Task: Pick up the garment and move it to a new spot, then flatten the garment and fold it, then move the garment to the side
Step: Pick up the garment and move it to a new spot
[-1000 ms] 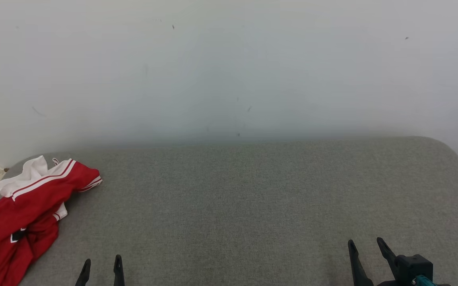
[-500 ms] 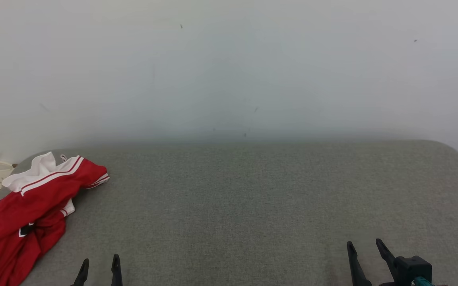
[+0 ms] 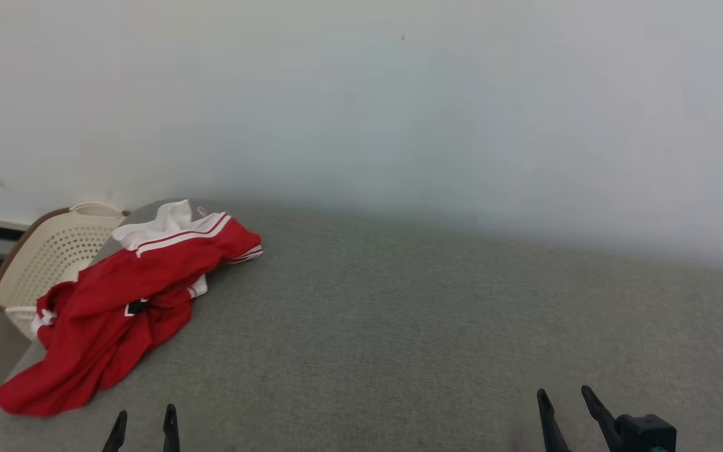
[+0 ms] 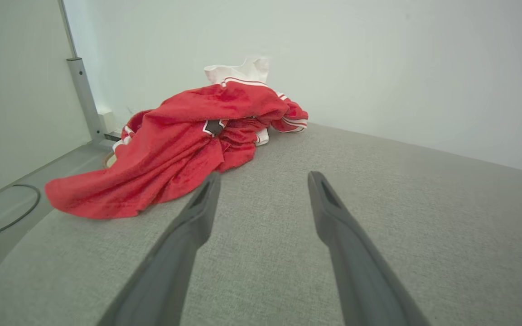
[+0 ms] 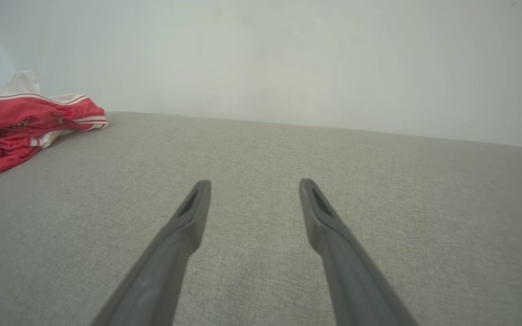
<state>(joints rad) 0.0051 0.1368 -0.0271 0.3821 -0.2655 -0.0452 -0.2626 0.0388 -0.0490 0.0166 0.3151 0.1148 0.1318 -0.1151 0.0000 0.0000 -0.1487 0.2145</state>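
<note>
The garment [image 3: 123, 301] lies on the surface [image 3: 399, 326] at its far left corner, reaching the left edge. A basket [image 3: 54, 251] stands just beside that edge, left of the garment. A wall [image 3: 361, 113] rises behind the surface. The left claw [image 3: 145, 412] sits near the front edge, in front of the garment and apart from it. The right claw [image 3: 563, 392] is well apart, at the front right.

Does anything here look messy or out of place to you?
Yes: the red and white garment lies crumpled in a heap at the left end of the grey padded surface, one side reaching over its edge toward a cream basket. Nothing else stands out.
</note>
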